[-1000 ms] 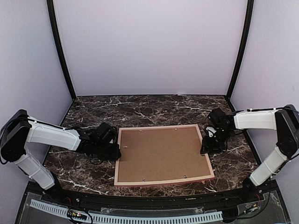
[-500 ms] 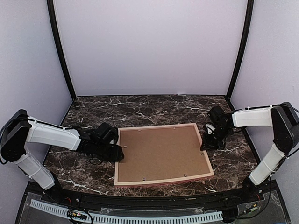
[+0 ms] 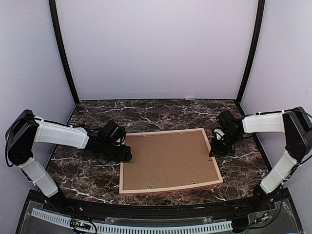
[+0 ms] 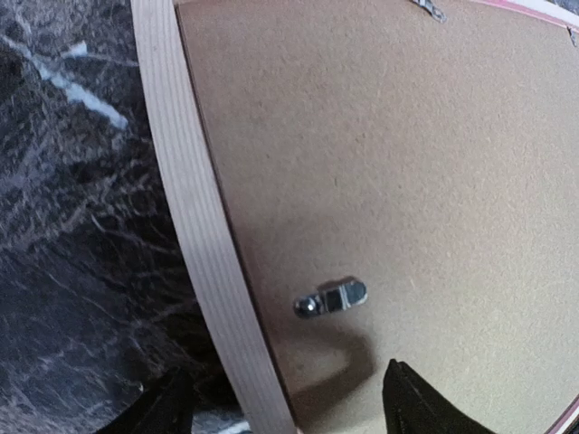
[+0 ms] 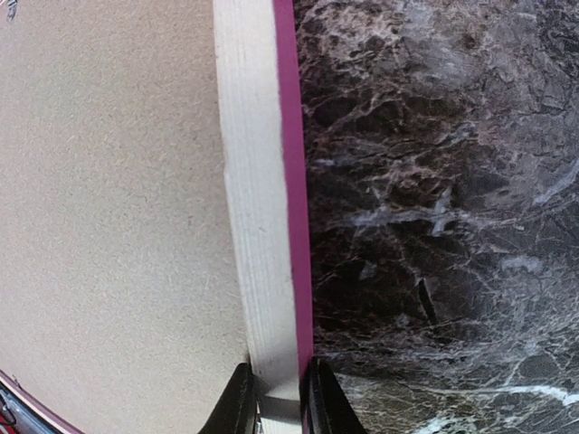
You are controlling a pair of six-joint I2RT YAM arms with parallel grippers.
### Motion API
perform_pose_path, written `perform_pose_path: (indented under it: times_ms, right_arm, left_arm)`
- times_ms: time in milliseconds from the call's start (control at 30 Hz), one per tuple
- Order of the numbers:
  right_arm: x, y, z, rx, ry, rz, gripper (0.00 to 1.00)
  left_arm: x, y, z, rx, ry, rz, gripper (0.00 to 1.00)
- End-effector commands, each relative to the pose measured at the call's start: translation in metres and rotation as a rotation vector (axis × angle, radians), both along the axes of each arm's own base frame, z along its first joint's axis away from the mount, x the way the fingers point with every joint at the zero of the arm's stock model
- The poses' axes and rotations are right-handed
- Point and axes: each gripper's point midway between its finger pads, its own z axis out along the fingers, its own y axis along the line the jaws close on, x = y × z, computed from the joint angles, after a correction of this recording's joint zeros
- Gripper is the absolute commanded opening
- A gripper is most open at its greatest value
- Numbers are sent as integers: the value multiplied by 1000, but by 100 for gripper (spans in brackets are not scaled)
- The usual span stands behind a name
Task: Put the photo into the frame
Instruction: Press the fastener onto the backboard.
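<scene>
Frame (image 3: 122,175) lies face down on your marble table (image 3: 146,114) with the brown backing board (image 3: 168,161) set in it. Your right gripper (image 5: 276,398) is clamped on the right rail — one finger on each side of the moulding. Your left gripper (image 4: 285,407) stands spread wide over the left rail, gripping nothing, a metal turn clip (image 4: 331,297) just ahead of its fingers.
</scene>
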Motion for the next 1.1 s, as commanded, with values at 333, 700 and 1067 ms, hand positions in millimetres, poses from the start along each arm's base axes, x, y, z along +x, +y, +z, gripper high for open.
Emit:
perform_pose_path:
  times_ms: [333, 700, 1067]
  right_arm:
    - [6, -2, -9, -9, -15, -14, 14]
    - [5, -2, -11, -6, -16, -15, 14]
    - [4, -2, -15, -10, -5, -18, 13]
  left_arm:
    - [46, 4, 6, -72, 23, 40, 79]
    - [36, 10, -10, -44, 69, 43, 72]
    - [14, 15, -19, -60, 108, 29, 60]
